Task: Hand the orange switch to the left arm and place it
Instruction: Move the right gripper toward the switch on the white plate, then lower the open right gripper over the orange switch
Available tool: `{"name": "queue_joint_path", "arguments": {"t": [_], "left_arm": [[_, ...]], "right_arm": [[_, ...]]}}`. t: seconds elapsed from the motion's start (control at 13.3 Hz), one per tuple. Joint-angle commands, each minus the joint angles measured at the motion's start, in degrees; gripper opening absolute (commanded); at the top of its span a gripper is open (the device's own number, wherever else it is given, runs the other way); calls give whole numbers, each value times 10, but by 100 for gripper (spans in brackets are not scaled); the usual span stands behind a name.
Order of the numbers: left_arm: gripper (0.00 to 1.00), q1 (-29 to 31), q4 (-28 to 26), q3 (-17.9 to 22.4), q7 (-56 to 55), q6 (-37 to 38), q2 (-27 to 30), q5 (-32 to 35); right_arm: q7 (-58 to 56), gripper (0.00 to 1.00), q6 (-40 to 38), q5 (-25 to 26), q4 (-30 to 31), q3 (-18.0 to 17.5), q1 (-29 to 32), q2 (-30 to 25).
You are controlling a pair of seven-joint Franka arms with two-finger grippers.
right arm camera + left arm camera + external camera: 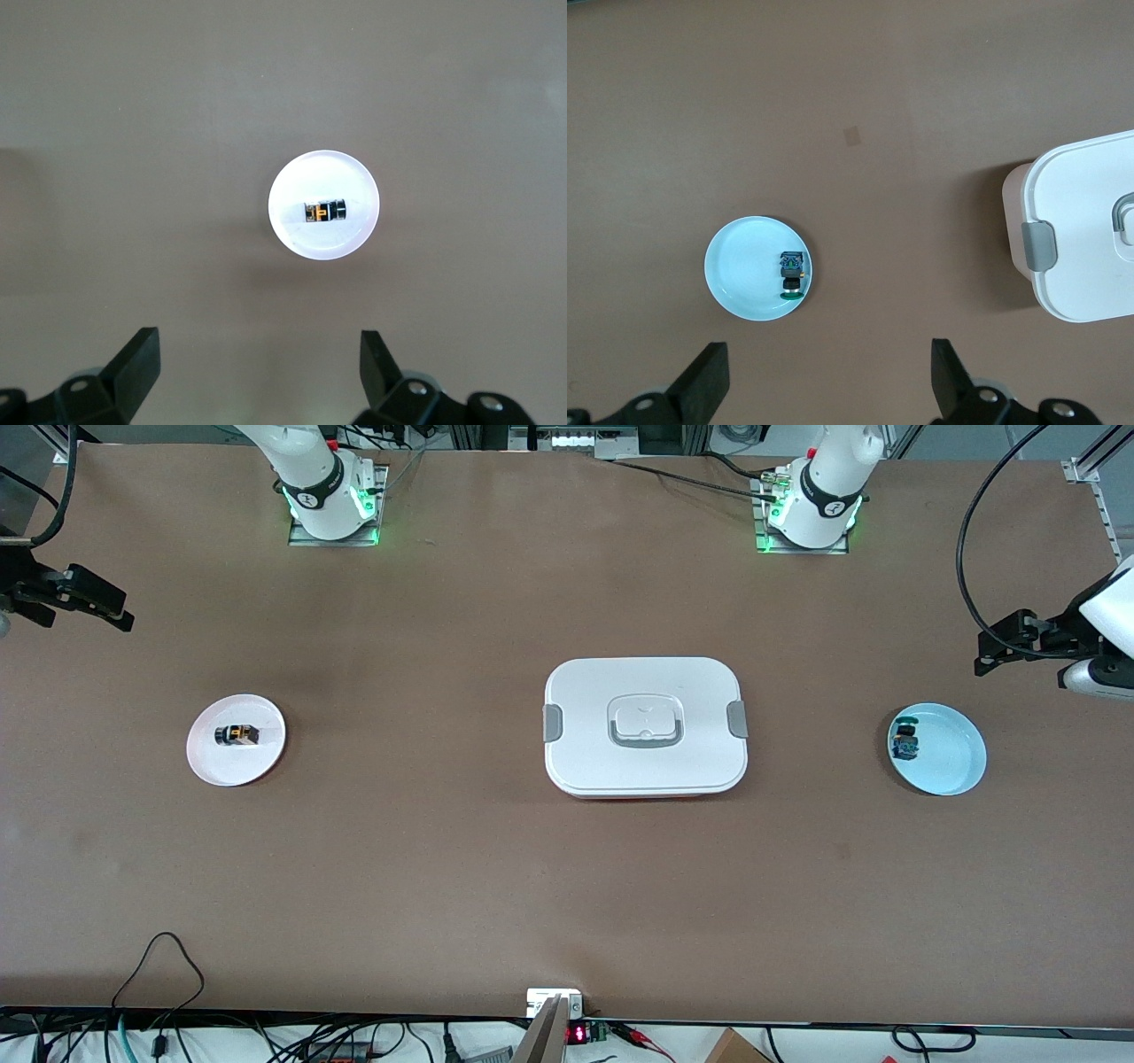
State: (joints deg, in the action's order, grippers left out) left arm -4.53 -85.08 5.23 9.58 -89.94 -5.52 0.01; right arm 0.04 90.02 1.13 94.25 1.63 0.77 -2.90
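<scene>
The orange switch (pixel 236 734) lies on a small white plate (pixel 257 757) toward the right arm's end of the table; it also shows in the right wrist view (pixel 324 212). The white box (pixel 645 726) with grey clips stands closed at the table's middle, and its corner shows in the left wrist view (pixel 1085 230). My right gripper (pixel 120 611) hangs open and empty over the table's end past the white plate (pixel 259 359). My left gripper (pixel 982 654) hangs open and empty over the table by the blue plate (pixel 830 376).
A light blue plate (pixel 952 748) toward the left arm's end holds a small black part with blue markings (pixel 905 742), also in the left wrist view (pixel 794 274). Cables and electronics line the table edge nearest the camera (pixel 567 1032).
</scene>
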Motion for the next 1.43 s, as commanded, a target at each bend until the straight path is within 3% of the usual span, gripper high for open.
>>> {"name": "queue_joint_path", "arguments": {"t": [0.0, 0.68, 1.05, 1.36], "left_arm": [[100, 0, 12, 0, 10, 6, -5, 17], [100, 0, 13, 0, 9, 6, -5, 17], [100, 0, 13, 0, 9, 6, -5, 16], [100, 0, 13, 0, 9, 6, -5, 16]], "right_arm": [[-7, 100, -16, -1, -11, 0, 2, -1], [-6, 100, -18, -2, -8, -3, 2, 34], [7, 100, -9, 4, -9, -2, 1, 80], [8, 100, 40, 12, -10, -2, 2, 124]]}}
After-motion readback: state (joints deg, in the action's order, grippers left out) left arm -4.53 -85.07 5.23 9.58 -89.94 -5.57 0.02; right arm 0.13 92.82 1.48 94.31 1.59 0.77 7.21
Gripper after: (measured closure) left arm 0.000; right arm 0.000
